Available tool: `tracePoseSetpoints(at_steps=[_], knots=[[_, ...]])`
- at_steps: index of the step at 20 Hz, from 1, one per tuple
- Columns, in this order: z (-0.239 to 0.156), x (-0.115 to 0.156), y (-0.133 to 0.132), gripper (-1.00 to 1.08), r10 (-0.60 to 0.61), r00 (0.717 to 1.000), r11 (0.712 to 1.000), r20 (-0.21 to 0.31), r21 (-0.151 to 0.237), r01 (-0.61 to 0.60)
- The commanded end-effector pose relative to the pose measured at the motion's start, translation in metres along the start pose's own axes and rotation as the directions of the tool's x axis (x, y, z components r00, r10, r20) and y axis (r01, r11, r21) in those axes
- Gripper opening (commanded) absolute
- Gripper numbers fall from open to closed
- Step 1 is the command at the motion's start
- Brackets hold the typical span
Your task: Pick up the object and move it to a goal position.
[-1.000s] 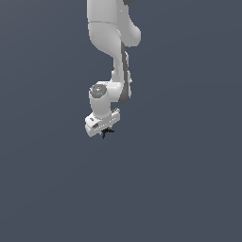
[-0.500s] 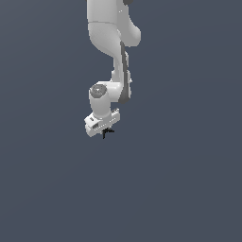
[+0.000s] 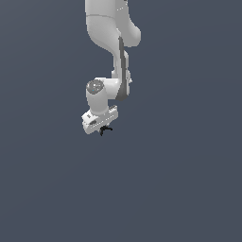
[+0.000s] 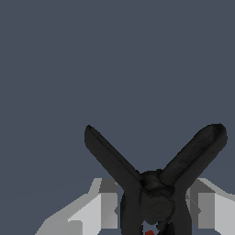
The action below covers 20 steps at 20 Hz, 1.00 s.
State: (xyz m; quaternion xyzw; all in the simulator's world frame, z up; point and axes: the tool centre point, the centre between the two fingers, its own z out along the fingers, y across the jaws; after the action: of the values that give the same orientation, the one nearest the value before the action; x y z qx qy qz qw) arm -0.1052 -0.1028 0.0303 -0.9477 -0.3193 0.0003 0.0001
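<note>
The object [image 3: 106,129] is a tiny black thing with thin prongs, poking out under the white gripper [image 3: 100,125] in the exterior view, just above the grey floor. In the wrist view the object [image 4: 153,193] fills the space between the two pale fingers [image 4: 94,211], its two long black prongs spreading outward in a V, with a small red speck at its base. The fingers press against it from both sides, so the gripper is shut on the object.
A plain grey surface [image 3: 179,189] spreads all around. The white arm [image 3: 111,38] comes down from the exterior view's top. No other objects show.
The gripper has risen slightly with the object held in it; its pose is otherwise the same.
</note>
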Motion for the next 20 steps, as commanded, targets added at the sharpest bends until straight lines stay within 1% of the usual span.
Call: tracePoseSetpoints(at_steps=[1, 13, 20], knots=[[-0.011, -0.007, 0.004, -1.0, 0.001, 1.0, 1.0, -0.001, -0.001, -0.001], [-0.088, -0.055, 0.03, -1.0, 0.0, 1.0, 1.0, -0.001, 0.0, 0.0], [-0.112, -0.069, 0.039, -1.0, 0.0, 1.0, 1.0, -0.001, 0.0, 0.0]])
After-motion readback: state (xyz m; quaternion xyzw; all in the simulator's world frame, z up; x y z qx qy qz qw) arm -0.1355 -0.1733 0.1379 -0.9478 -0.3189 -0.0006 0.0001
